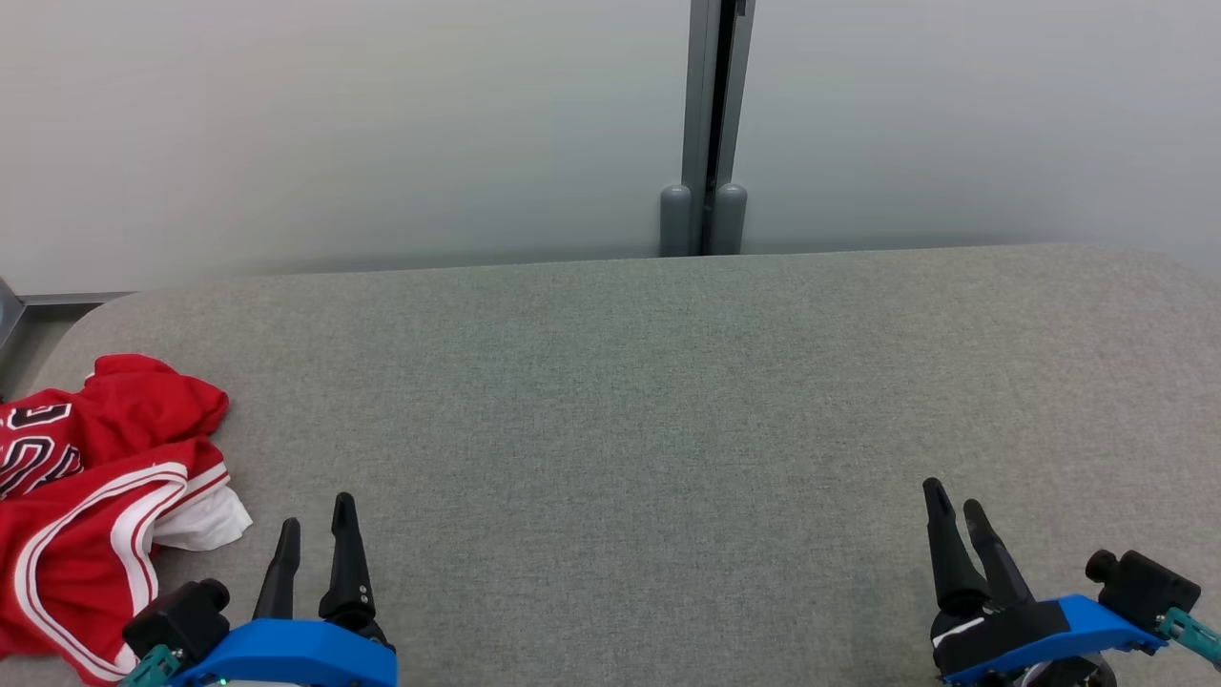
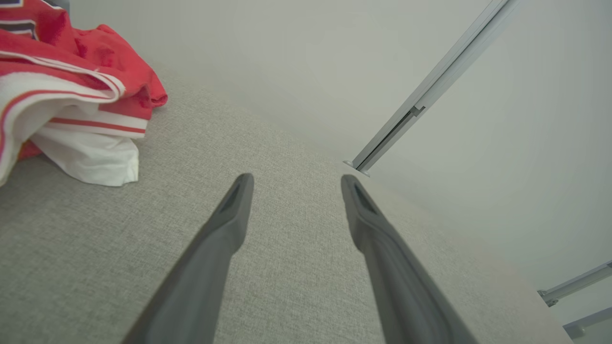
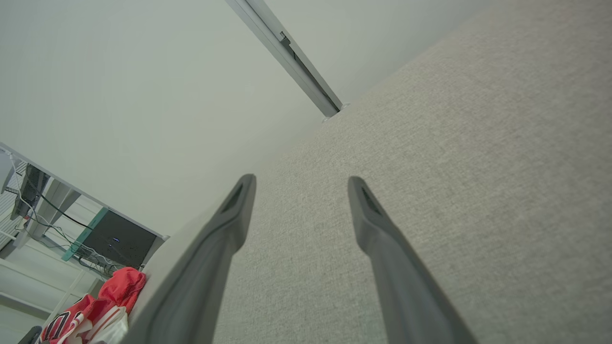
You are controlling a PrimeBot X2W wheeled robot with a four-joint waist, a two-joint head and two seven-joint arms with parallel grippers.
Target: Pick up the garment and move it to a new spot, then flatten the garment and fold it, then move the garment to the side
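**The garment [image 1: 105,496] is lying at the left end, not yet taken**

The garment, red with white trim, is lying crumpled at the left end of the grey table [image 1: 620,410], and part of it is running past the left border of the head view. It is bunched, with a white inner layer showing at its right side, so nothing is flat or folded. I judge the task is only at its beginning.

The left gripper [image 1: 316,513] is hovering just beside the garment, on its right, and is not touching it. Its jaws are standing wide apart and holding nothing, as the left wrist view is showing clearly. This arm is the nearer one, so it is probably the one to take the cloth first. The right gripper [image 1: 952,496] is sitting well apart at the right side, with its jaws also apart and empty, over bare table. The wide middle of the table, between the two grippers, is looking like a good new spot for spreading the garment.
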